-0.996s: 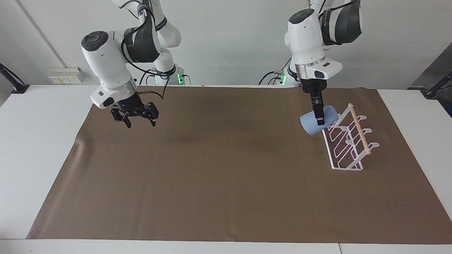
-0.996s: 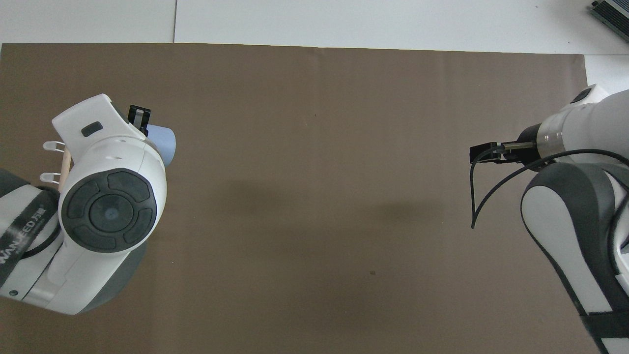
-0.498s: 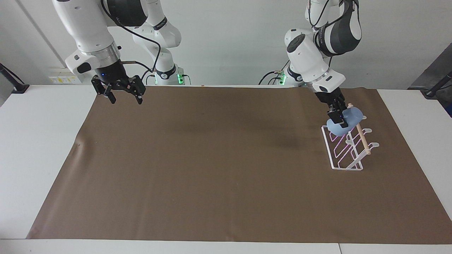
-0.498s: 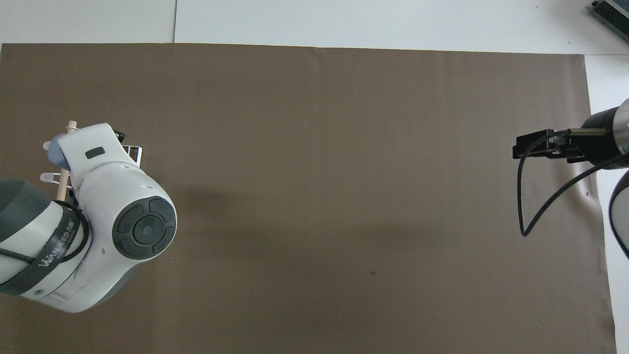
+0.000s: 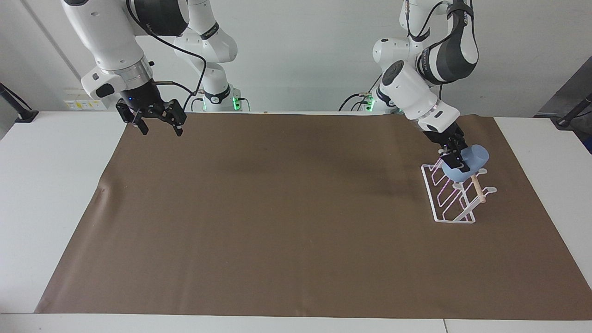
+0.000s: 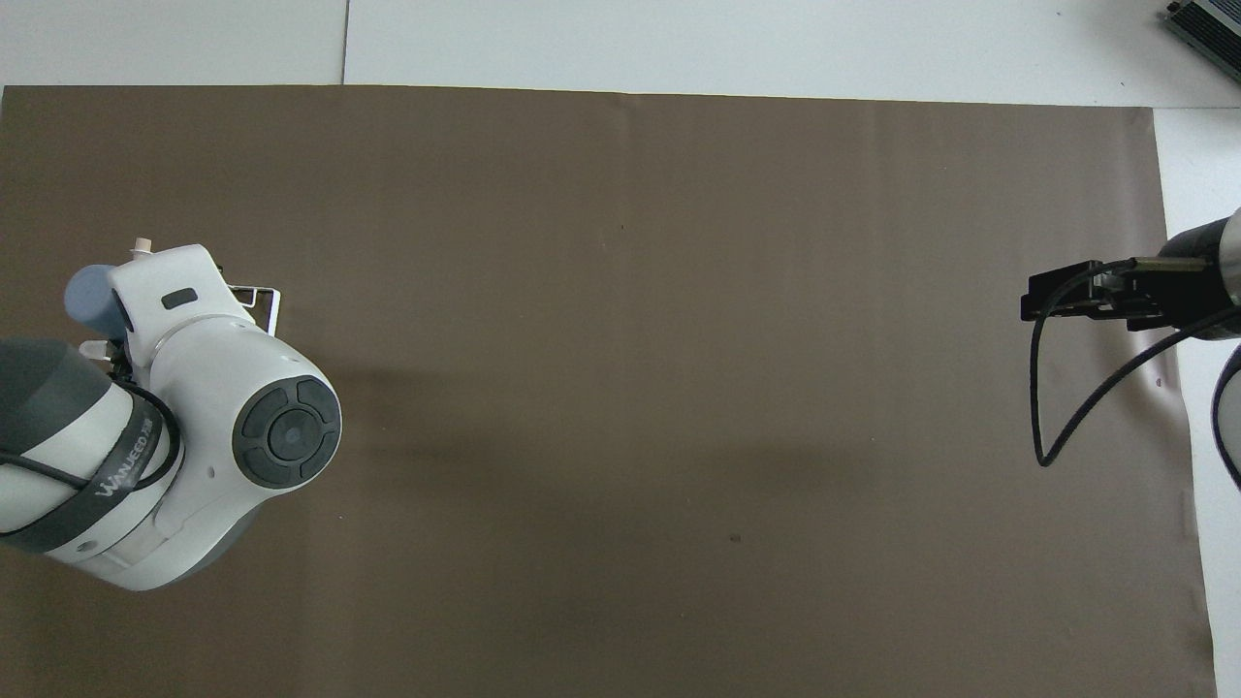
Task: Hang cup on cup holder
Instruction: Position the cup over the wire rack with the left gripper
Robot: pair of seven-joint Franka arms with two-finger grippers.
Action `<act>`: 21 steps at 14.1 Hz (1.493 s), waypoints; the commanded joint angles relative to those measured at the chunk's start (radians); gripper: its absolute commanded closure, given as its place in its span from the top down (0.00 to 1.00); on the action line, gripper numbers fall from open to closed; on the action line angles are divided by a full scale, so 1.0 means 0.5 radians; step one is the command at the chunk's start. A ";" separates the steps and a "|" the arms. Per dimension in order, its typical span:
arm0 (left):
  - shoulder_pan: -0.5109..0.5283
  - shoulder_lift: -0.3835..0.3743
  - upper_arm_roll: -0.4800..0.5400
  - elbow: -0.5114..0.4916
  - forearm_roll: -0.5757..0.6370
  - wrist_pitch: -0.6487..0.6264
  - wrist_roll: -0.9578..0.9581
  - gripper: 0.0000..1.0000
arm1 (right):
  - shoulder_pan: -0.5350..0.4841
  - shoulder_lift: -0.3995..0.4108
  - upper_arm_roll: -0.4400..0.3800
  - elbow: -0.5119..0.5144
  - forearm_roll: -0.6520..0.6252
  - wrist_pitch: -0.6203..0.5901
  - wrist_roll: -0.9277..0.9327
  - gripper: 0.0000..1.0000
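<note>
Since the frame a second back, left gripper (image 5: 454, 157) carried the cup (image 5: 467, 164) from beside the cup holder (image 5: 455, 194) to over its top — one cup, one holder. Half a second back the cup sat over the holder's end nearer the robots; it had since shifted over the wooden rod (image 5: 476, 187), toward the left arm's end of the table. Right gripper (image 5: 157, 122) also rose and pulled back toward the mat's edge at the right arm's end.

Left gripper's jaws were pinching the light blue cup at its side. Cup was tilted, lying across the rod near the upper pegs. Whether it was actually seated on a peg, I couldn't tell. Overhead view showed only a blue sliver of the cup (image 6: 89, 296) next to the left arm's wrist; most of the holder (image 6: 257, 296) was hidden under the arm.

Holder stood on the brown mat (image 5: 286, 222) toward the left arm's end: one white wire frame, slanted, one rod. Two peg tips were visible past the cup, others covered.

Right gripper's jaws were spread, nothing between them. It hung in the air — its arm waiting. One white table (image 5: 46, 185) lay under the mat.
</note>
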 commanded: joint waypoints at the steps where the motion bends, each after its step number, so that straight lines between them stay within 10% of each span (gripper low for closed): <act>1: 0.018 0.003 -0.004 -0.048 0.100 0.072 -0.055 0.00 | -0.022 -0.023 0.014 0.032 -0.078 -0.077 -0.020 1.00; 21: 0.110 0.065 -0.001 -0.054 0.229 0.339 -0.043 0.00 | 0.153 -0.029 -0.238 0.054 -0.091 -0.147 -0.177 1.00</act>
